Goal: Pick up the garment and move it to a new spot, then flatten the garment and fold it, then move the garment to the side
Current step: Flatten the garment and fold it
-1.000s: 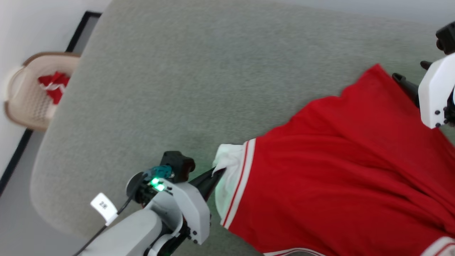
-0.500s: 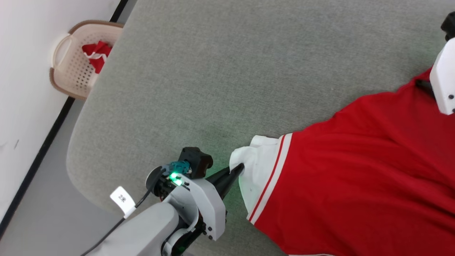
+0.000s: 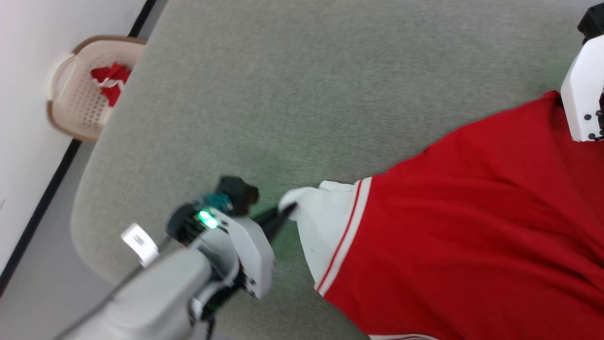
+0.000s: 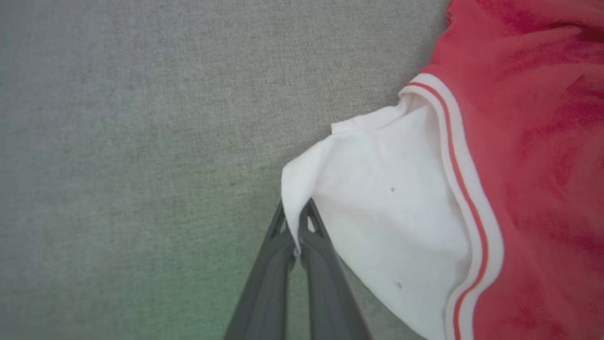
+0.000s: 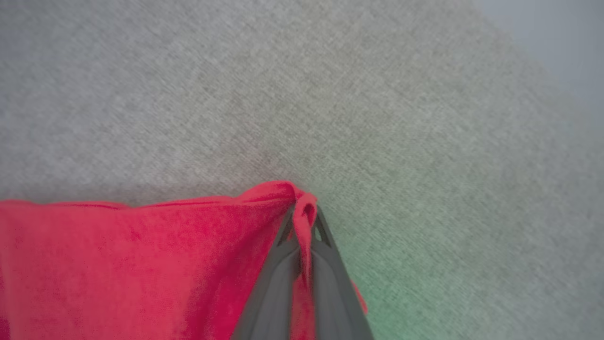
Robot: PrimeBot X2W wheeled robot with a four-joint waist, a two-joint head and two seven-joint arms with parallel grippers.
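Note:
The garment (image 3: 462, 226) is bright red with a white hem panel and thin red-and-white trim, spread over the right half of the grey padded table (image 3: 302, 94). My left gripper (image 3: 285, 215) is shut on the white hem corner (image 4: 302, 189); in the left wrist view the cloth is pinched between the left gripper (image 4: 297, 222)'s two dark fingers. At the far right edge my right arm's white housing (image 3: 585, 99) hangs over the red corner. In the right wrist view my right gripper (image 5: 304, 222) is shut on a bunched red corner of the garment (image 5: 141, 264).
A beige perforated laundry basket (image 3: 78, 104) with a red-and-white cloth inside stands on the floor at the upper left, beside the white wall. The table's rounded left edge (image 3: 80, 203) drops to grey floor. Bare grey table surface stretches above and left of the garment.
My right gripper has shut on the red corner. The head camera has shifted. My left gripper keeps its hold on the white hem.

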